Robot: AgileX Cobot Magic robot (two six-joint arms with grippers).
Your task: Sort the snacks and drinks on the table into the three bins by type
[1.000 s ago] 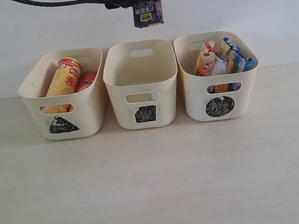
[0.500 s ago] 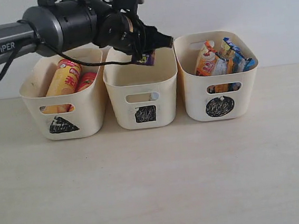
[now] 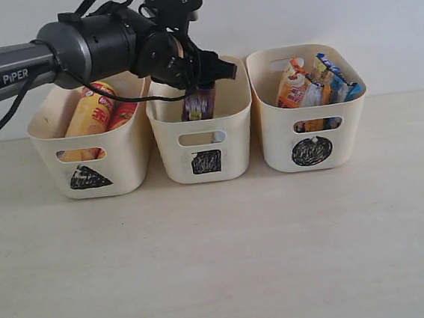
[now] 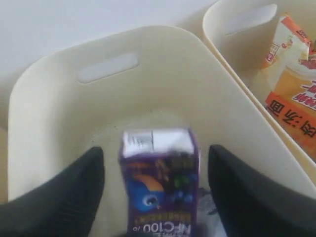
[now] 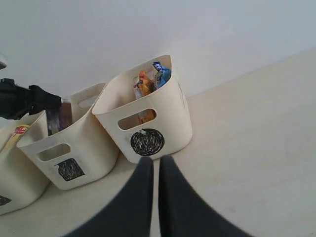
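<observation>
My left claw (image 4: 155,153) hangs over the middle bin (image 3: 167,148), the one marked with a black square (image 3: 206,162). Its jaws are parted, and a sliver of space shows on each side of the purple drink carton (image 3: 198,104). So I am gripping nothing. The carton sits between my fingers, inside the bin's walls, upright or close to it, with its top showing above the front rim. Whether it has reached the floor of the bin I cannot tell.

The job in hand is, I judge, a clean release. I want to hold the jaws wide and go straight up, with no sideways drift, so neither finger catches the carton's top edge and tips or drags it. The rim near the right bin (image 3: 270,142) is close to my outer finger, so a swing that way risks nudging the bin or the bags (image 3: 317,81) poking out of it.

The tubes (image 3: 91,110) lie in the triangle bin (image 3: 126,160), and the desk (image 3: 222,263) in front of the bins shows nothing left to sort.

My right claw (image 5: 154,192) is closed on nothing, fingers together, well above the desk in front of the circle bin and well away from this work.
</observation>
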